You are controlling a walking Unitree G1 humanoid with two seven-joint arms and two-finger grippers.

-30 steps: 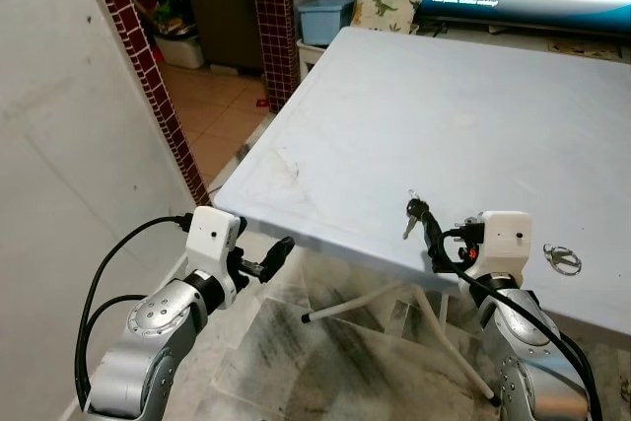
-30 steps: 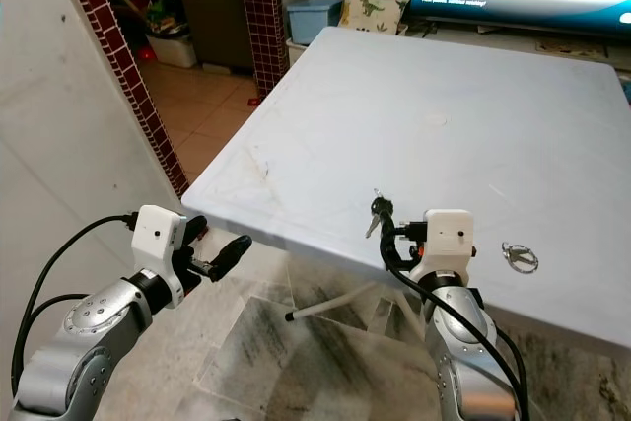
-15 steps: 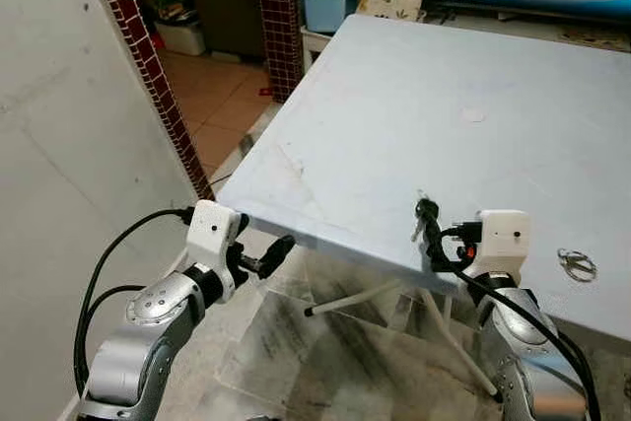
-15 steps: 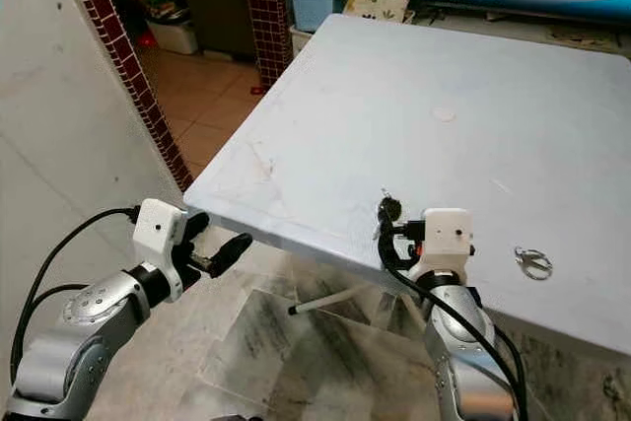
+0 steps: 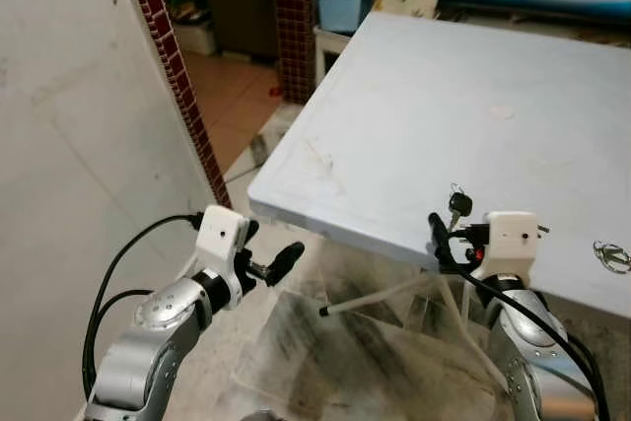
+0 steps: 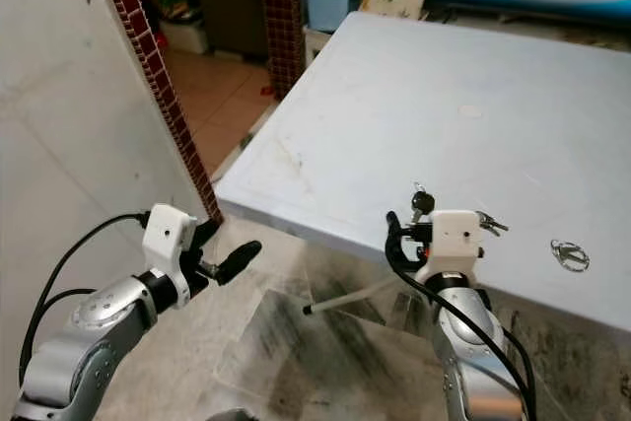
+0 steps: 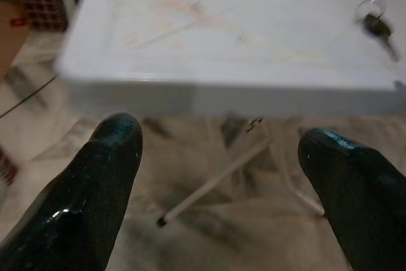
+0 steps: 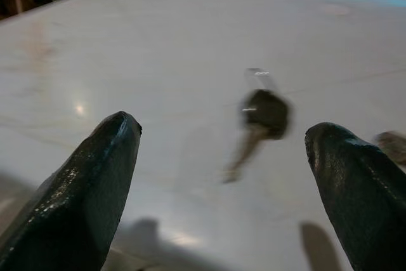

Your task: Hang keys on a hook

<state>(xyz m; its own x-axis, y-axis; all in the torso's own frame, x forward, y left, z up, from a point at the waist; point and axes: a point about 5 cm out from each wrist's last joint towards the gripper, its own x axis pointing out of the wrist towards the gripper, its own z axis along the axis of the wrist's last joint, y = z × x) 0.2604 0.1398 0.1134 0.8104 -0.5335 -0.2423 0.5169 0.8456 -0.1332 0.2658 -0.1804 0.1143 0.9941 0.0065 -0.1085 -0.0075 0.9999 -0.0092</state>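
Left gripper [image 5: 268,265] hangs off the table [image 5: 394,125] corner, fingers apart, empty. Keys [image 8: 263,113] lie on the table near its front edge, dead ahead between the spread fingers of the right gripper [image 6: 394,234], the nearer arm.

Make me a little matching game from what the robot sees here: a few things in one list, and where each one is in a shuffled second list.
1. black-headed key on a ring
2. pale blue plastic bin
3. left gripper
4. small metal ring

A. on a small white stand beyond the table's far corner
B. on the table, right of the right gripper
C. below the table's near corner, open
D. on the white table near its front edge

Pairs: 1-D, 2-A, 3-C, 4-B
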